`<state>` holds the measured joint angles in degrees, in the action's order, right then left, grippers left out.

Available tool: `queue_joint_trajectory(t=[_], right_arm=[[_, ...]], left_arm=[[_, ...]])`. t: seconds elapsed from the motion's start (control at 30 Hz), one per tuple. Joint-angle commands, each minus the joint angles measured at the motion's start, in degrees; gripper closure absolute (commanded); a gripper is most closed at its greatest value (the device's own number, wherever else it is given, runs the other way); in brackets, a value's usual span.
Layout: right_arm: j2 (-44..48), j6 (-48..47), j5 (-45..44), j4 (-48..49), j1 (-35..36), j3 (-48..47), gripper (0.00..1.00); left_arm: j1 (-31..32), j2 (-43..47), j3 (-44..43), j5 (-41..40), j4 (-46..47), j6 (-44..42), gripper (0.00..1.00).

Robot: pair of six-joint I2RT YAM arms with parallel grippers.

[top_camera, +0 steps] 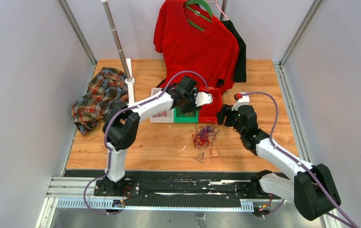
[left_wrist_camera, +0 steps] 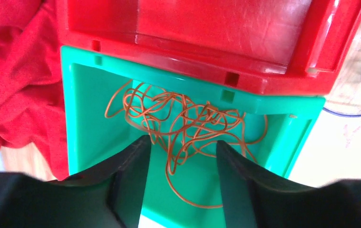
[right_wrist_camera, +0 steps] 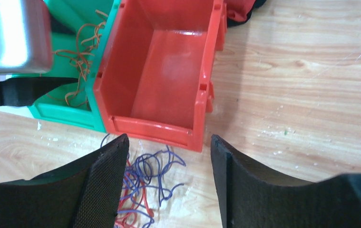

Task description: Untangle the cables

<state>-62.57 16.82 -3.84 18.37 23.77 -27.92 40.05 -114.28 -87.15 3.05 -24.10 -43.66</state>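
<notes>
A tangle of blue and red cables (top_camera: 205, 137) lies on the wooden table in front of the bins; it also shows in the right wrist view (right_wrist_camera: 142, 185). Orange cable (left_wrist_camera: 183, 123) lies loose in the green bin (left_wrist_camera: 97, 104). My left gripper (left_wrist_camera: 180, 147) is open and empty just above the green bin (top_camera: 186, 116). My right gripper (right_wrist_camera: 169, 142) is open and empty, above the table just in front of the empty red bin (right_wrist_camera: 159, 71), right of the tangle. The red bin (top_camera: 211, 107) stands right of the green one.
A white bin (top_camera: 161, 114) holding thin red cable stands left of the green bin. A plaid shirt (top_camera: 97, 97) lies at the left. A red shirt (top_camera: 195, 40) hangs at the back beside a metal pole (top_camera: 119, 45). Side walls enclose the table.
</notes>
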Motion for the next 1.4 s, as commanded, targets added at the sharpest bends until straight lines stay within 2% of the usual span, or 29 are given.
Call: queue_joint_trajectory(t=[0.0,0.1,0.23,0.33,0.47,0.57,0.7,0.83,1.03,1.13,1.37], right_arm=[[2.05,2.22,3.3,-7.26,-0.72,0.33,0.36],[2.59,3.35,4.05,-10.14,-0.38,0.37,0.35],[3.02,4.55,4.36,-11.02,1.29,1.6,0.35],[2.35,6.17,4.78,-8.6,2.57,3.69,0.36],[0.85,6.77,3.7,-7.01,4.15,5.14,0.38],[0.73,6.76,2.86,-6.59,4.61,5.64,0.39],[1.27,6.59,1.92,-6.79,4.71,5.71,0.41],[1.32,6.07,1.94,-6.7,4.92,5.54,0.44],[2.37,4.97,1.68,-7.0,5.29,5.58,0.48],[3.18,4.49,1.24,-7.76,5.32,5.45,0.49],[4.29,3.51,0.9,-8.68,5.32,4.57,0.5]], left_arm=[[-1.07,2.72,-5.82,4.73,-6.76,2.19,0.29],[-1.12,5.95,-7.05,8.04,-12.53,1.66,0.08],[-1.07,10.93,-8.21,12.68,-19.4,2.18,0.01],[-0.51,13.84,-5.71,21.15,-25.81,3.62,0.01],[2.6,17.0,3.73,26.9,-26.27,6.32,0.03],[3.44,18.32,11.76,27.37,-16.87,17.92,0.09],[3.45,18.7,16.9,24.79,-3.61,31.29,0.12],[3.45,16.82,17.48,23.52,3.53,37.78,0.17],[3.45,13.4,18.14,26.6,12.24,42.45,0.34],[3.45,12.25,18.84,26.91,13.78,41.64,0.43],[3.46,11.95,19.65,26.12,10.59,37.22,0.48]])
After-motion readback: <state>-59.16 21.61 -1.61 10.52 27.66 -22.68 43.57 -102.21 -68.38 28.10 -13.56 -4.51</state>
